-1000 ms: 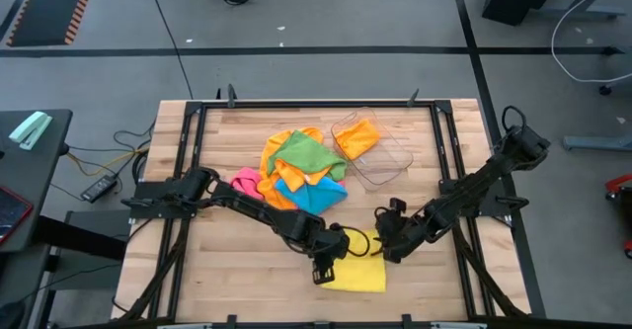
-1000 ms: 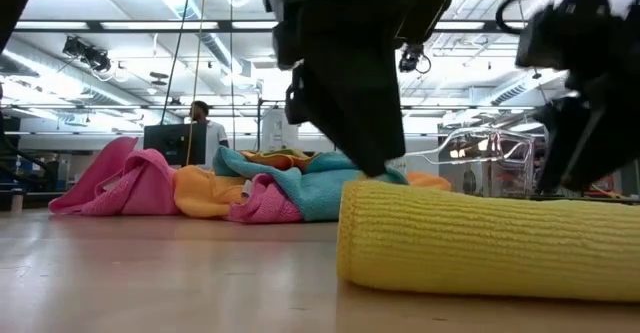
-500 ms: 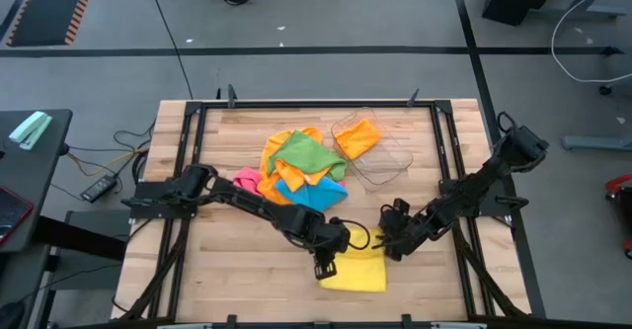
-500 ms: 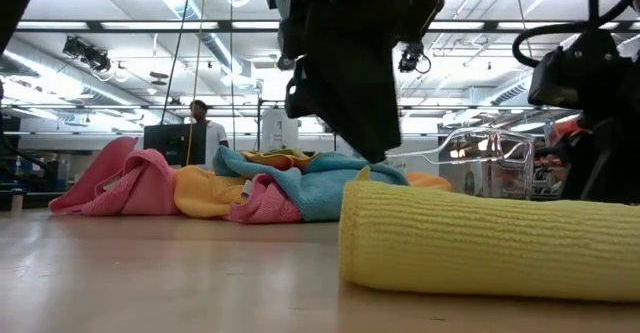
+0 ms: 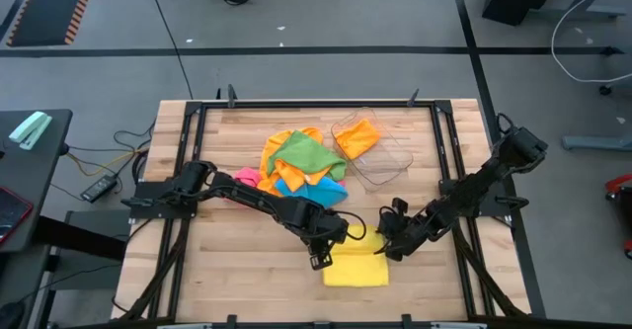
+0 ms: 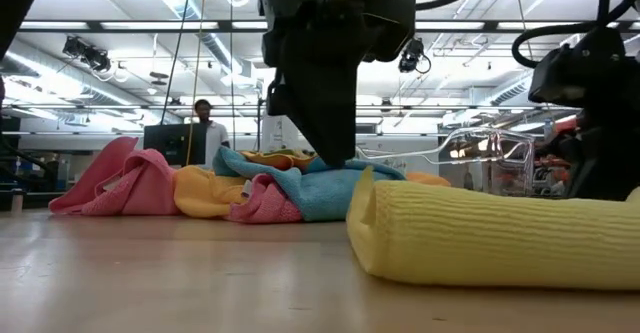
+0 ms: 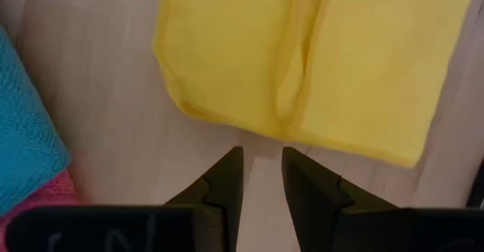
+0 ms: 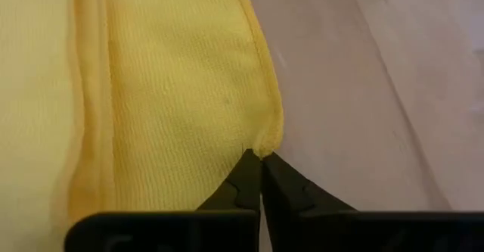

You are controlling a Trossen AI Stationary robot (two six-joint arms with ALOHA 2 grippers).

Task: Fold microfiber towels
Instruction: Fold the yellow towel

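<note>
Item: yellow towel (image 5: 356,268), folded, flat on the wooden desk (image 5: 227,270), at the front edge between the two arms. Long axis runs from one set of jaws toward the other.

High view only: heap of towels (image 5: 296,168) (orange, green, blue, pink) well behind both jaws; clear plastic tray (image 5: 380,156) beside the heap, with an orange towel (image 5: 359,137) in it.

Low view only: rolled fold of the yellow towel (image 6: 480,238) seen side-on, lying level; a person (image 6: 205,123) in the room far behind the heap.

Left jaws (image 7: 262,175): narrow gap, holding nothing; tips just short of the yellow towel's (image 7: 302,63) near edge, a fold ridge running away from them. Blue and pink cloth lie off to one side.

Right jaws (image 8: 260,165): closed tight, tips pinching the hemmed corner of the yellow towel (image 8: 151,93); the hem runs straight ahead from the tips, with bare desk on its other side.
</note>
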